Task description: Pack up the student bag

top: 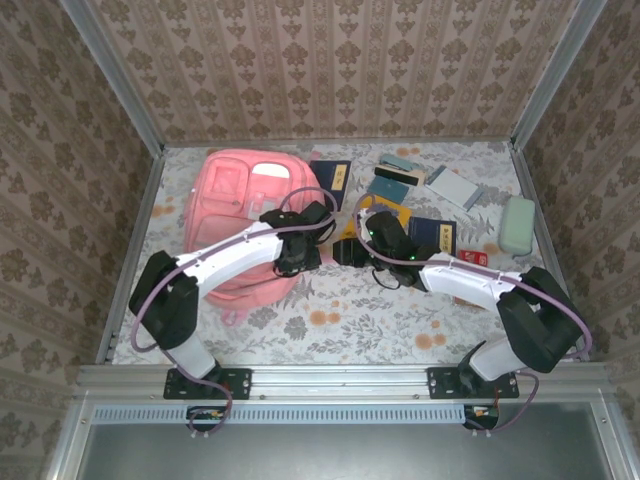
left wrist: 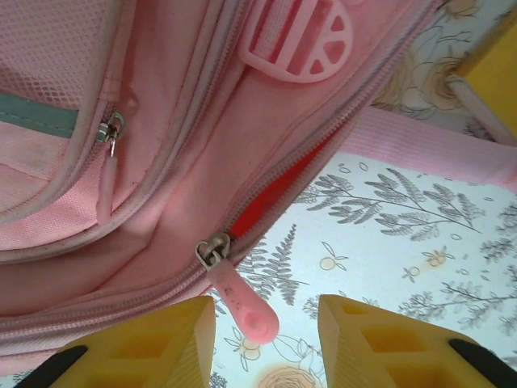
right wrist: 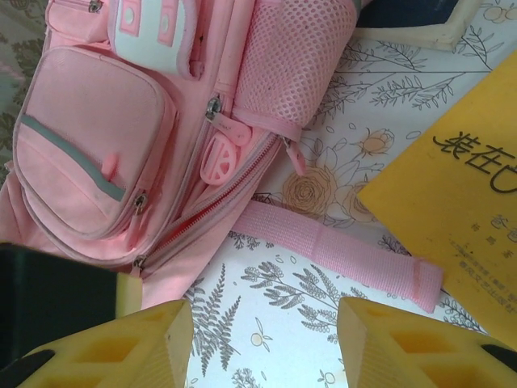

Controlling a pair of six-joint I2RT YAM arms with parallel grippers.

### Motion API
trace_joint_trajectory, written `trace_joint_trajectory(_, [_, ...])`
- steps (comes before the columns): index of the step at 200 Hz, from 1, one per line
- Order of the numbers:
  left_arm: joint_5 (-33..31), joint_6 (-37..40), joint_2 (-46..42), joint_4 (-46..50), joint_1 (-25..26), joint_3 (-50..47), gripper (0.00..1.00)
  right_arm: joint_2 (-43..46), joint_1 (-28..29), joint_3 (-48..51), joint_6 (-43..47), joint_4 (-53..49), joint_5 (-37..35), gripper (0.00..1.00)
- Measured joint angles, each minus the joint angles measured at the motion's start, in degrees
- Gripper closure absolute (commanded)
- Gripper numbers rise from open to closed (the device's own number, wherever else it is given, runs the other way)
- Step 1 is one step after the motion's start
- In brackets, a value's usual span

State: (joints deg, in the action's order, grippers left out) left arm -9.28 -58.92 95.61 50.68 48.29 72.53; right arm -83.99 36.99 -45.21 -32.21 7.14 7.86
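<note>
The pink student bag (top: 240,190) lies flat at the back left of the table. My left gripper (top: 300,255) hovers at its lower right edge. In the left wrist view that gripper (left wrist: 266,343) is open, and the pink zipper pull (left wrist: 242,303) hangs loose between its fingers, close to the left one. Above the pull the zip is partly open and shows red lining (left wrist: 271,190). My right gripper (top: 350,250) is just right of the bag. It (right wrist: 262,343) stands open over bare tablecloth, below a pink strap (right wrist: 339,250).
A yellow book (right wrist: 460,186) lies close to the right gripper's right side. Further right on the table are a dark blue book (top: 432,235), a red item (top: 470,260), a mint case (top: 517,225) and several small items (top: 400,170). Another dark book (top: 333,178) lies beside the bag.
</note>
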Motion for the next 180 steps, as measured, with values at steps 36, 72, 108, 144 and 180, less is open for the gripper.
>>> trace_joint_trajectory(36, [-0.4,0.9,2.8,2.1,0.0,1.2,0.61,1.2,0.0,1.1,-0.3,0.2,-0.3,0.47])
trace_joint_trajectory(72, [-0.4,2.1,5.0,3.2,0.0,2.4,0.62,1.3,-0.1,1.3,-0.7,0.2,-0.6,0.47])
trace_joint_trajectory(108, [-0.5,3.0,5.4,3.6,0.0,2.5,0.77,1.3,-0.1,1.4,-0.9,0.2,-0.6,0.47])
trace_joint_trajectory(144, [-1.0,3.6,5.4,4.6,0.0,2.5,0.9,1.3,-0.1,1.4,-1.0,0.4,-0.6,0.46])
trace_joint_trajectory(180, [-1.2,3.8,5.3,4.8,0.0,2.4,1.0,0.6,-0.1,0.9,-1.7,0.4,-0.3,0.46])
